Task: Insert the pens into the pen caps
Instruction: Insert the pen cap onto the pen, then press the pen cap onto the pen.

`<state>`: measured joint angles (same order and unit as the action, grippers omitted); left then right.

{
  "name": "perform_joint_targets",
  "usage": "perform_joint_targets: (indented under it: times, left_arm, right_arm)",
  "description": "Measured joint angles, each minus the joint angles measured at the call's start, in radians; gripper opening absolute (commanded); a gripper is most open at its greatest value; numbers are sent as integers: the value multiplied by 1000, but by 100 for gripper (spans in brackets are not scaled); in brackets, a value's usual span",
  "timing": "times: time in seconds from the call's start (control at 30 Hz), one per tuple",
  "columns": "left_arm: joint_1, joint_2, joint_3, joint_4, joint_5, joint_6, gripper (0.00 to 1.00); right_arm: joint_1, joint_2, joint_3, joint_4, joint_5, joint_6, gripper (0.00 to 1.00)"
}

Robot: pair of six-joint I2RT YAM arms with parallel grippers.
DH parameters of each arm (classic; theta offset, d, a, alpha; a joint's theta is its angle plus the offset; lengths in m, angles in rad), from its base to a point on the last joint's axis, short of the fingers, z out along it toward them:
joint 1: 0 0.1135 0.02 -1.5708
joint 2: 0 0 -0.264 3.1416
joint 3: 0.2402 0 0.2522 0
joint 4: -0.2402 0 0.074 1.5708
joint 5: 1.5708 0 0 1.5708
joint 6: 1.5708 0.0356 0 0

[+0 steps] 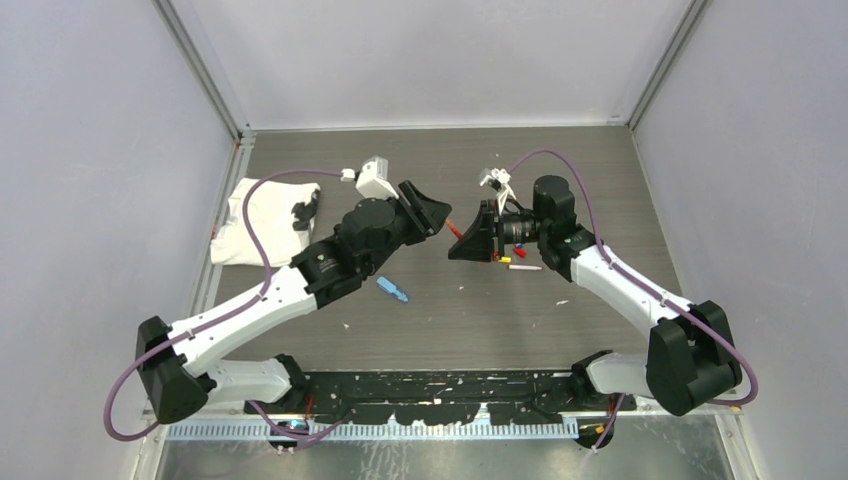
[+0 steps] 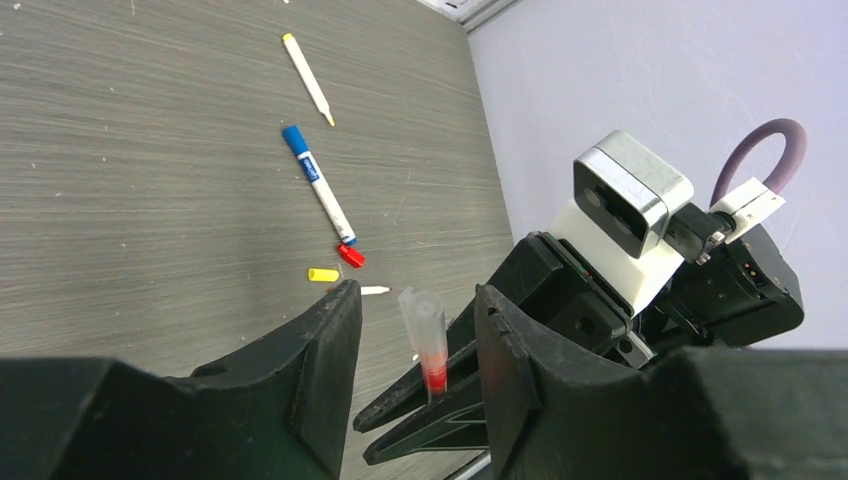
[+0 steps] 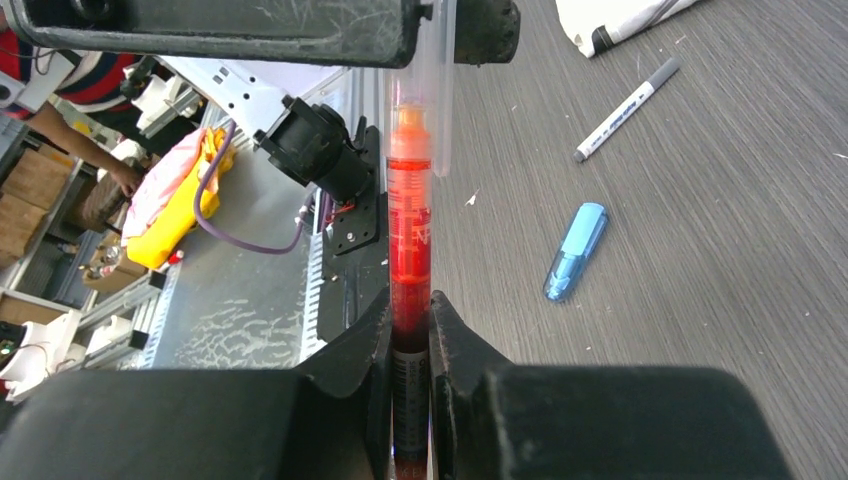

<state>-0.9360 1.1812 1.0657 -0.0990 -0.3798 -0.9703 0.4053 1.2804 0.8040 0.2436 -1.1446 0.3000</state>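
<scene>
Red pen (image 3: pixel 408 250): clamped in right pincer (image 3: pixel 410 335), above tabletop (image 1: pixel 470 320) centre. Clear cap (image 2: pixel 425 330) sits over its tip, untouched between wide-spread jaws of left pincer (image 2: pixel 415 300). Capping step; next, probably grip cap and press home coaxially.

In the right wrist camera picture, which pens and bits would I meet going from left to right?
Red pen, gripped in the right tool → light-blue oblong piece → grey-tipped pen.
</scene>
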Motion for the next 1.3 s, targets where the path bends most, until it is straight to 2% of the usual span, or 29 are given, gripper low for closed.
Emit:
perform_joint_targets:
  times: [0.13, 0.4, 0.7, 1.0, 1.3]
  left_arm:
    - [0, 17, 11, -5, -7, 6, 35]
    - [0, 37, 17, -5, 5, 6, 2]
    - [13, 54, 16, 31, 91, 20, 1]
    - [68, 62, -142, 308, 314, -14, 1]
    - [98, 63, -203, 435, 490, -38, 1]
  right_arm:
    - [0, 0, 0, -24, 10, -19, 1]
    - [0, 0, 0, -53, 27, -42, 1]
    - [-2, -15, 0, -95, 36, -86, 1]
    - [-7, -50, -70, -78, 45, -66, 1]
    - [-10, -74, -98, -53, 2, -8, 1]
